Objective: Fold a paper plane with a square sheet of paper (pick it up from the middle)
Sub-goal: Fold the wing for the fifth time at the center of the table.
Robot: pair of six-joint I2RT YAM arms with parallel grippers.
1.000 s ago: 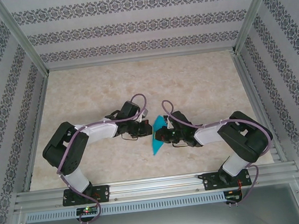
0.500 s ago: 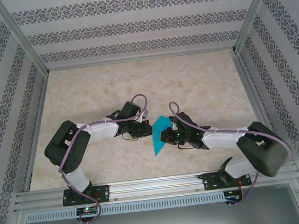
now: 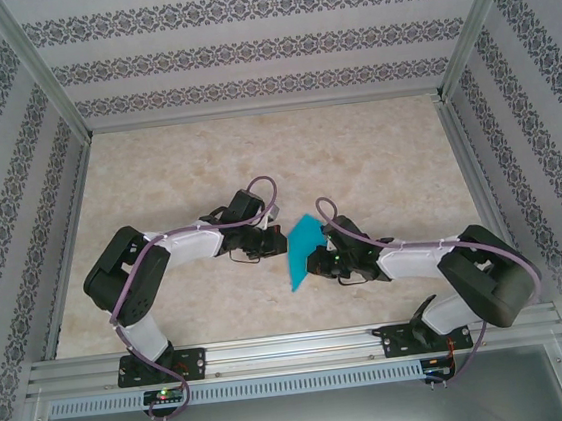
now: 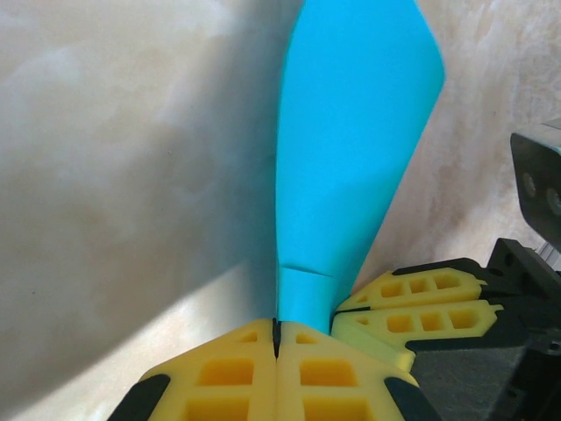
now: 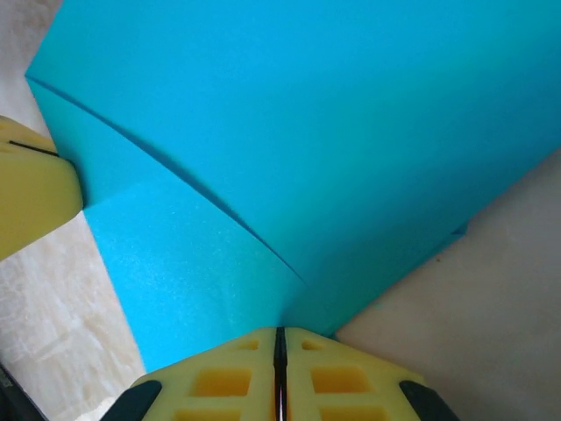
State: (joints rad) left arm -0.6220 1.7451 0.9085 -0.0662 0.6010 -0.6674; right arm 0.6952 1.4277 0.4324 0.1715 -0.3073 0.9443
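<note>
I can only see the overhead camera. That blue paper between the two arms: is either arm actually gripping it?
Observer: Yes. In the left wrist view, the left jaws are shut on the narrow end of the paper.
Operator: And the other arm?
Observer: The right wrist view shows the right jaws at the paper's edge, but not shut on it.
Operator: Has it been folded at all?
Observer: Yes. That same view shows one layer lying over another along a slanted fold line.
</note>
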